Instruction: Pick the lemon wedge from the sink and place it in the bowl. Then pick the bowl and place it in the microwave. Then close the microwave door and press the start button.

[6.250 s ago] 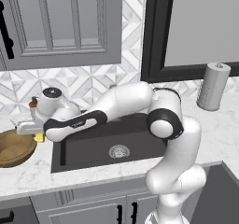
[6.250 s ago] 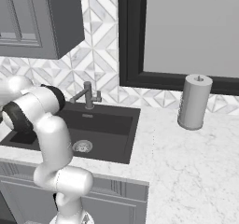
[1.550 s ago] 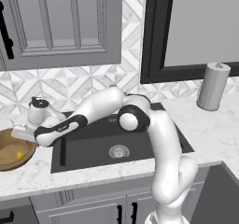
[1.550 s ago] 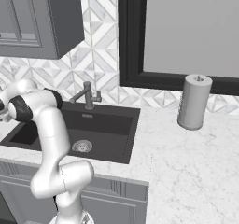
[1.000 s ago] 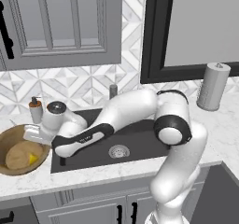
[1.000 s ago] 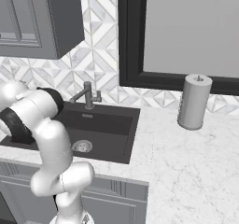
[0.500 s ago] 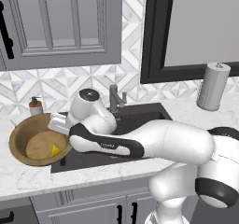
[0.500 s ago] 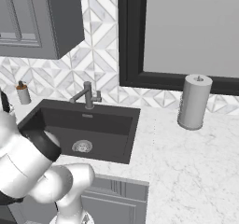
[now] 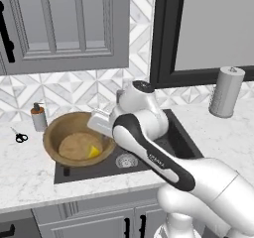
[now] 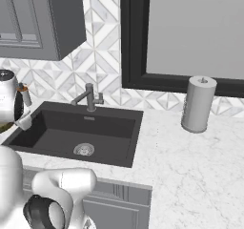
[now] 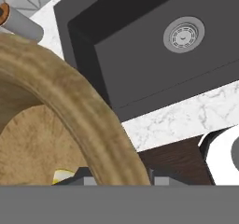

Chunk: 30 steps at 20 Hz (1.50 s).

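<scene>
Left base view: arm reaches left across the sink (image 9: 173,138) to the bowl (image 9: 64,128)
gripper (image 9: 101,124): clenched on the bowl's right rim, one fingertip each side of the wall
bowl: sits above the bench (image 9: 25,167) at the sink's left front corner, overhanging the basin; looks lifted, contact with bench can't be confirmed
lemon wedge (image 9: 94,152): inside the bowl, on the tan floor, right of centre
hand view: bowl rim (image 11: 84,111) curves right up to the gripper; yellow wedge (image 11: 62,175) just inside it
sink drain (image 11: 184,34): beyond the rim, well apart from the bowl
soap bottle (image 9: 38,117): upright on bench just behind-left of the bowl
scissors (image 9: 19,136): flat on bench, left of the bowl
paper towel roll (image 10: 198,104): upright, right of the sink
faucet (image 10: 88,97): behind the sink
</scene>
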### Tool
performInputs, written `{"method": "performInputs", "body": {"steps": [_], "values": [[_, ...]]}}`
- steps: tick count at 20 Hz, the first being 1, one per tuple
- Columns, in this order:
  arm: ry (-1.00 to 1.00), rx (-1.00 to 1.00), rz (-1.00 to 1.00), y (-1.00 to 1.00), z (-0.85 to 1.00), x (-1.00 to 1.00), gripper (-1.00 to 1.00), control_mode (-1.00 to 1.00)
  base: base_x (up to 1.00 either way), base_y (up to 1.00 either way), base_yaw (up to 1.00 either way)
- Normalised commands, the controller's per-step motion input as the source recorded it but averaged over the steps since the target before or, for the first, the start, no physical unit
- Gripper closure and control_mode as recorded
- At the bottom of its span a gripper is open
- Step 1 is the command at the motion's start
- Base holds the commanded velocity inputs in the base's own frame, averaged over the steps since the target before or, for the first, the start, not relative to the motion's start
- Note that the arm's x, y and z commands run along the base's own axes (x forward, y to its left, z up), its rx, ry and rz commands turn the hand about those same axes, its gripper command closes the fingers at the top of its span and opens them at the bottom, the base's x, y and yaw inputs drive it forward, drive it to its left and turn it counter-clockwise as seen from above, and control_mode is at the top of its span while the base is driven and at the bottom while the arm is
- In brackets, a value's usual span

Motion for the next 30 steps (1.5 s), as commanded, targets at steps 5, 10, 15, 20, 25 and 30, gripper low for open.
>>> {"method": "performInputs", "body": {"steps": [5,10,15,20,25,30], "values": [[0.02,0.0,-0.1,-1.0,0.22,-0.24,1.0,-1.0,0.0,0.0,0.0],[0.02,0.0,-0.14,-1.0,0.15,-0.18,1.0,-1.0,0.0,0.0,0.0],[0.0,0.0,-0.14,-1.0,0.15,-0.15,1.0,-1.0,0.0,0.0,0.0],[0.0,0.01,-0.1,-0.64,0.09,-0.1,1.0,-1.0,0.0,0.0,0.0],[0.02,-0.04,0.0,0.03,0.0,0.0,1.0,-1.0,0.0,0.0,0.0],[0.09,0.0,-0.16,0.01,0.04,-0.19,1.0,-1.0,0.0,0.0,0.0]]}}
